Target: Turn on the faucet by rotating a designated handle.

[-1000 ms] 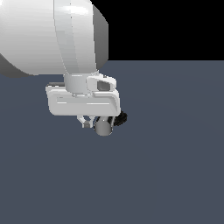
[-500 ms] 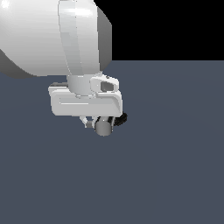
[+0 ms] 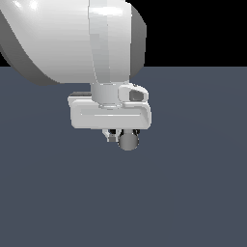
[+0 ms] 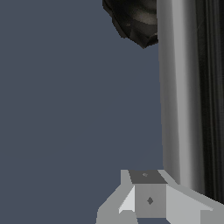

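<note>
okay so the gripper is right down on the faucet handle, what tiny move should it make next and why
Probably a short sideways push. In the wrist view a fingertip sits against the handle, which runs from the black base. In the exterior view the gripper covers most of the faucet.

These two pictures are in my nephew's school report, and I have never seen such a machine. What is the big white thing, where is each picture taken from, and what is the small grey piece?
The big white shape is a simulated robot arm; these are computer renders, not photographs. The exterior view looks at the scene from a camera off the arm. At the arm's lower end sits its tool, the part that grasps. Just under it you see the flat round grey end of a faucet handle, a short silver bar. The other picture comes from a camera on the wrist, looking along that handle toward the faucet's black ridged base, with one finger of the tool beside the bar. Everything stands on a plain dark grey surface. Whether the tool actually grips the handle cannot be told.
</note>
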